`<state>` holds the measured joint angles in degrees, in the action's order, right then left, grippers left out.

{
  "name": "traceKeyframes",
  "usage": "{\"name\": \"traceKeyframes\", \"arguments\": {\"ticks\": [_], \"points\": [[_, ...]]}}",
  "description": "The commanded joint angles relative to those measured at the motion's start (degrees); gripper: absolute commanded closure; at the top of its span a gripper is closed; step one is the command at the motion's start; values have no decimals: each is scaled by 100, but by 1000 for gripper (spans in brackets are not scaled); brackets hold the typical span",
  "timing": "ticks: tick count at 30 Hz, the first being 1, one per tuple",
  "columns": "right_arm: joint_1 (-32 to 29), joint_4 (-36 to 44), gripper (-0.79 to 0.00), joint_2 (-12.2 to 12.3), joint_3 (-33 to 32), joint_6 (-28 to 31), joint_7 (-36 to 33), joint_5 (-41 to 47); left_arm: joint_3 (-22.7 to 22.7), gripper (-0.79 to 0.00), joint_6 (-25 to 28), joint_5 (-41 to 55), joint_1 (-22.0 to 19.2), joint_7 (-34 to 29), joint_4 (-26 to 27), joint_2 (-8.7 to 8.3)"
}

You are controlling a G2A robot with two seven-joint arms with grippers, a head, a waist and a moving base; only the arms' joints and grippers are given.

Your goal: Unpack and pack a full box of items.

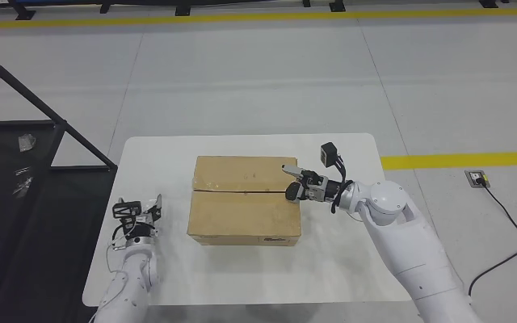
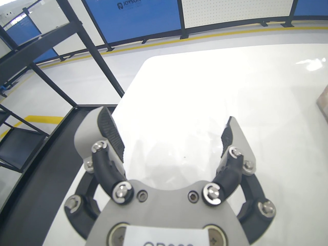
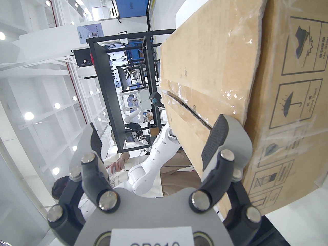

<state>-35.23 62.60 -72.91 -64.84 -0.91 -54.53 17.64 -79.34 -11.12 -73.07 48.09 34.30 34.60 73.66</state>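
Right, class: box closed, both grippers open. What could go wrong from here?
1. The right gripper, open by the box at its seam, may shove the box across the table rather than open it; the left gripper stands apart, bracing nothing.
2. Glossy tape over its top edges may cause slipping.

1. box (image 3: 217,52): the side wall has black framed handling pictograms (image 3: 299,101), an umbrella, a boot with a strike mark, and more lower down; the small captions beside them are too fine to trust.
2. blue panel (image 2: 133,8): dark logo mark with one word.
3. white pegboard panel (image 2: 230,3): dark logo mark of the same form.
4. left gripper (image 2: 167,119): white label (image 2: 166,235) at its base, characters cut off.
5. right gripper (image 3: 156,124): white label (image 3: 152,235) at its base, also cut off.
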Motion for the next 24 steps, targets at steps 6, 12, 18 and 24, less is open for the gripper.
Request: {"name": "traceKeyframes", "arguments": {"ticks": [6,12,18,24], "points": [[0,0,-785,0,0,0,-1,0,69,-785,66,-128,-191,-455,-107,15],[0,0,-785,0,0,0,-1,0,201,-785,210,-383,-473,-688,-406,28],[0,0,-785,0,0,0,-1,0,413,-785,-5,-807,-649,-693,-654,65],[0,0,-785,0,0,0,-1,0,491,-785,97,-882,-607,-390,-723,89]]}}
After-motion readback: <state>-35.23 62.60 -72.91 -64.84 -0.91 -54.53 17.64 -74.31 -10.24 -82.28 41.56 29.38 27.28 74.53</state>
